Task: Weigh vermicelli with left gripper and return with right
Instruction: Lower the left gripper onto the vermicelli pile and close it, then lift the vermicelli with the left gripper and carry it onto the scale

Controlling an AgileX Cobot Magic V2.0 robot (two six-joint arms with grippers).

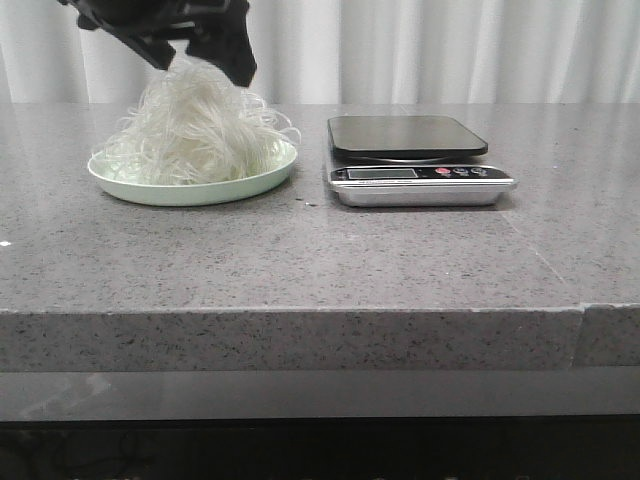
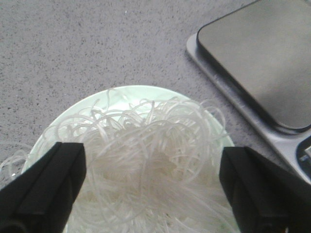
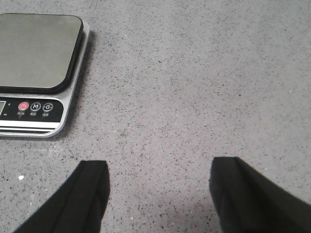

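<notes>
The left gripper (image 1: 200, 55) hangs over the vermicelli (image 1: 195, 130), its black fingers (image 2: 46, 187) spread wide to either side of the heap and dipping into its top strands; nothing is clamped between them. The noodles lie piled directly below it on a pale green plate (image 1: 190, 190), filling it nearly rim to rim, a few loose curls straying past the edge on the side away from the scale (image 1: 415, 160). The scale stands just beside the plate, a narrow strip of bare stone between the two, its dark platform bare. In the left wrist view the platform's near corner lies close to the inner finger, with grey counter (image 1: 320, 260) open beyond the plate's far rim. The right gripper (image 3: 158, 194) is seen only in its own wrist view: its fingers stand apart over bare counter, holding nothing, the scale's button panel off to one side ahead of it and open stone everywhere else around.
</notes>
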